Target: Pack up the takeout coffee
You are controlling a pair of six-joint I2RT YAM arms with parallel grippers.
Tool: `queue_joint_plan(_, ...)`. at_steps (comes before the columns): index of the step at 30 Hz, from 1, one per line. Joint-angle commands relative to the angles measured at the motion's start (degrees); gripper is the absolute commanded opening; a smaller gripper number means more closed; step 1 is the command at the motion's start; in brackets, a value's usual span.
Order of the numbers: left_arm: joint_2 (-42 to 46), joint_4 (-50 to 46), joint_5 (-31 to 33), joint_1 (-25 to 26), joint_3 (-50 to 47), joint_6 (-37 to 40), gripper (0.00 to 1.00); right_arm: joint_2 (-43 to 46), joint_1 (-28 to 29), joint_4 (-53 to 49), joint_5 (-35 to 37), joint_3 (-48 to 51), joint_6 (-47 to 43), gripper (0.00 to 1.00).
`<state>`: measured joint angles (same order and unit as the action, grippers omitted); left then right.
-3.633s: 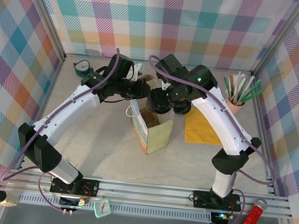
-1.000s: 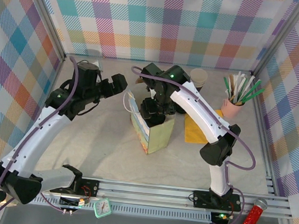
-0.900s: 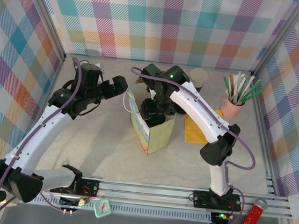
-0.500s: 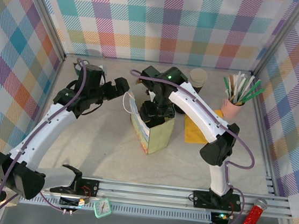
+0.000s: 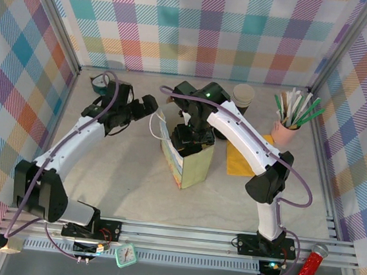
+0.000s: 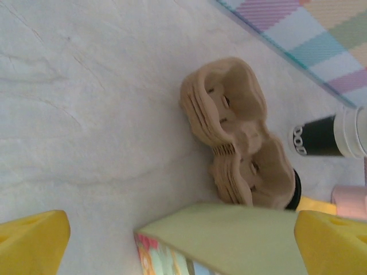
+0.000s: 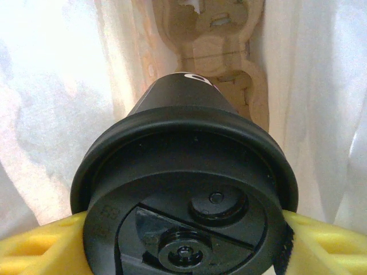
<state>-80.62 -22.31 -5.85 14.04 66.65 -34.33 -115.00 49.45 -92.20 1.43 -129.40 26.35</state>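
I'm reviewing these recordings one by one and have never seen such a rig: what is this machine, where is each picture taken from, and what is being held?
These are two robot arms bolted at a table's near edge, each ending in a two-finger gripper. The overhead picture looks down from behind them; the other two come from cameras on the wrists. On the table are a paper bag, a yellow napkin, a pink cup of sticks and a stack of pulp carriers. The right gripper holds the takeout coffee, a black lidded cup, between its yellow fingers at the bag's open mouth. The left gripper is open, holding nothing, near the bag.
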Motion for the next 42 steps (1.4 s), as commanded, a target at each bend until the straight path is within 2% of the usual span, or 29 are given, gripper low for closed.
queue_joint_plan(1, -3.52, 7.7, -2.57, -2.52, -0.32, -2.31, 1.0, -0.14, -0.24, -10.08, 0.35, -0.1, 0.1, 0.72)
queue_joint_plan(7, -11.57, 12.53, -8.54, -2.36, -0.3, -2.16, 0.97, 0.31, -0.32, -10.05, 1.1, -0.98, 0.19, 0.72)
queue_joint_plan(14, -15.62, 12.9, -11.27, 1.6, -1.86, -1.61, 0.95, 1.09, -0.32, -10.09, 1.12, 1.29, -0.18, 0.72)
queue_joint_plan(27, -10.07, 12.07, -10.07, 6.04, -8.12, -3.44, 0.95, 2.27, -0.33, -10.1, 0.41, 4.83, -1.57, 0.72)
queue_joint_plan(35, -8.49, 8.3, -7.28, 5.66, -5.69, -1.35, 0.99, 3.82, -0.34, -10.01, 1.28, 7.76, -2.35, 0.72)
queue_joint_plan(42, -3.55, 4.09, -5.17, 3.3, -4.19, -0.13, 1.0, 4.04, -0.32, -10.07, 1.91, 8.19, -3.19, 0.72)
